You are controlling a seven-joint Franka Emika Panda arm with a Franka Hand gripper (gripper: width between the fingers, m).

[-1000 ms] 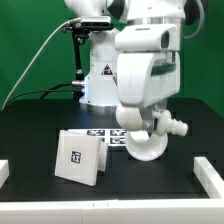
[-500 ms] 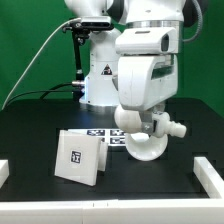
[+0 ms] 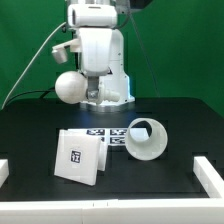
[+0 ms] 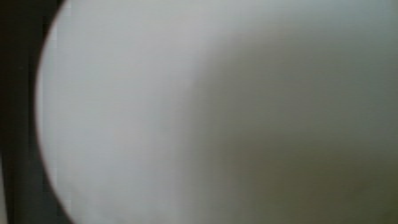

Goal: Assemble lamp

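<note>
Three lamp parts in your exterior view, none joined. The bulb (image 3: 68, 88), a round white ball, hangs in the air well above the table (image 3: 40, 130), on the exterior view's left of the white robot pedestal (image 3: 108, 70). It sits beside the fingers of the gripper (image 3: 66, 68), the white piece at the end of the folded arm. You can't pick out the single fingers at this size, but nothing else carries the bulb, so the jaws are clamped on it. Its stem points to the exterior view's right.

The base (image 3: 80, 157), a flat square with a black-and-white tag on its face, is on the black table toward the exterior view's left front. It looks tilted rather than flat, and you cannot tell what it leans on. The shade (image 3: 147, 140) lies on its side on the exterior view's right of the base, apart from it, open mouth turned up toward the camera. The marker board (image 3: 103, 134) lies behind the gap between them, and the shade covers its right end in the picture. White rails (image 3: 207, 172) edge the table at both front corners. The backdrop is green.

Your wrist view gives almost nothing: a blurred pale surface (image 4: 231, 110) fills it, with a dark strip along one edge. It is too close for you to tell which part it is.
</note>
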